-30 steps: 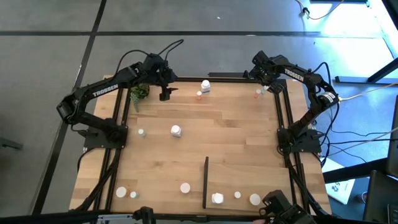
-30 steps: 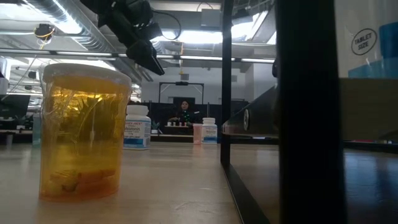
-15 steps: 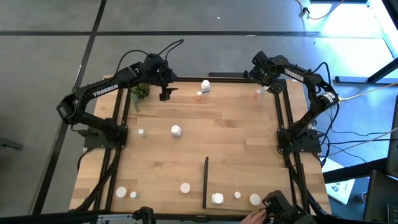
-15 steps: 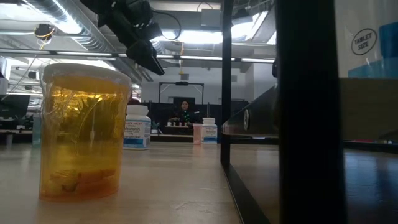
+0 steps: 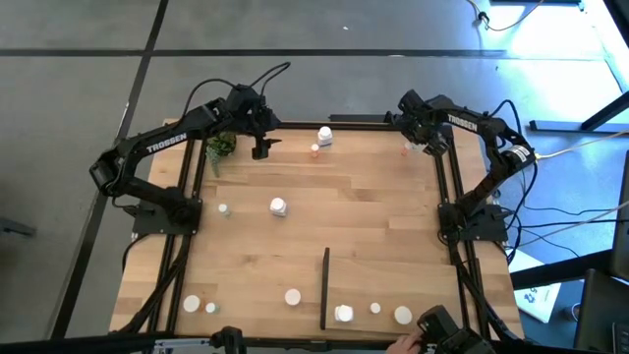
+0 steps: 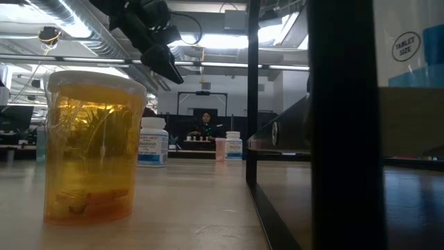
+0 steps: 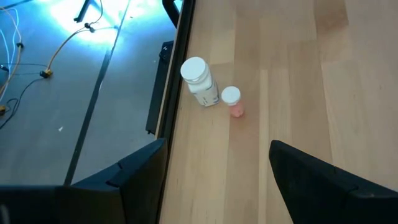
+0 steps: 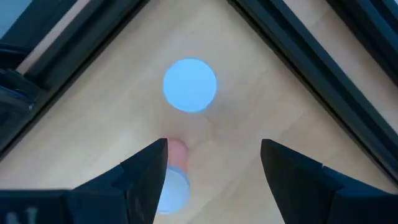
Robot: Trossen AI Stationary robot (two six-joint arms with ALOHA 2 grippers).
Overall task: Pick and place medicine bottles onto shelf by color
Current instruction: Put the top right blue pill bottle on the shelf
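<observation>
- Fingers of my right gripper (image 8: 211, 165) stand spread, empty, above two small bottles (image 8: 189, 85) in the tabletop's (image 5: 373, 216) far right corner.
- Left gripper (image 5: 260, 150) hovers released near the plant (image 5: 220, 146).
- Shelf (image 5: 324, 288) stands at the near edge.

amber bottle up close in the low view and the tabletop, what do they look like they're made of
Amber bottle: probably translucent plastic with a glossy finish; light passes through its orange wall and bright glints sit on it, though glass cannot be ruled out.
Tabletop: looks like light wood in joined strips with visible grain, smooth and matte to satin.
</observation>
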